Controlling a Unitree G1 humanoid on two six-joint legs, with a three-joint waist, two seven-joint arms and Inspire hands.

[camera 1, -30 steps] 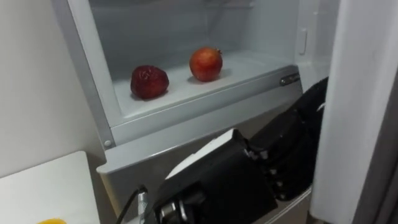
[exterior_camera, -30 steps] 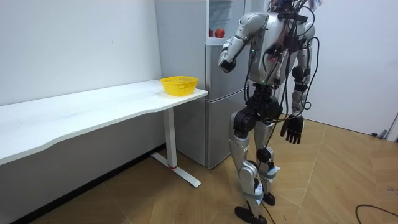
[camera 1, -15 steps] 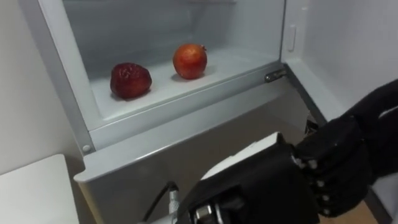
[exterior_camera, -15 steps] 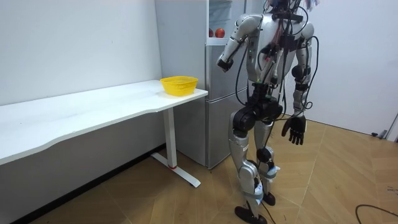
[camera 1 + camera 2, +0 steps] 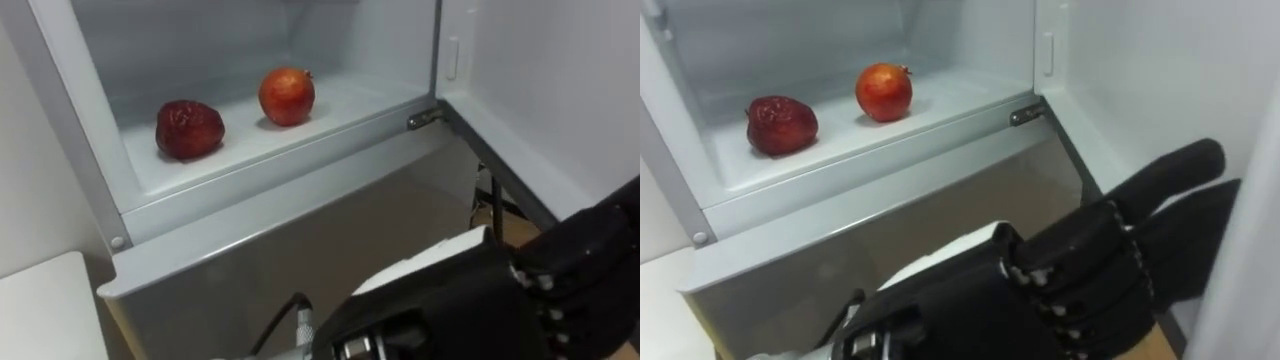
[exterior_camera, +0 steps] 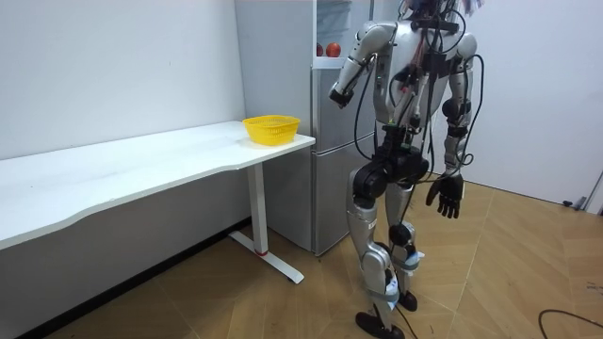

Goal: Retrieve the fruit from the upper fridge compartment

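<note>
Two fruits lie on the white shelf of the open upper fridge: a dark red one on the left and a rounder orange-red one to its right, apart from each other. My left hand is raised below and in front of the shelf, black, its fingers fairly straight and holding nothing. It also shows at the lower right of the left eye view. In the room view I stand upright facing the fridge, and my right hand hangs open beside my thigh.
The fridge door stands open on the right, close to my left hand. The lower fridge front is shut under the shelf. A white table with a yellow basket at its end stands left of the fridge.
The eye view has shifted, so the fruits sit further left and the open door shows more. In the room view my body has turned slightly toward the fridge; the fruits have not moved.
</note>
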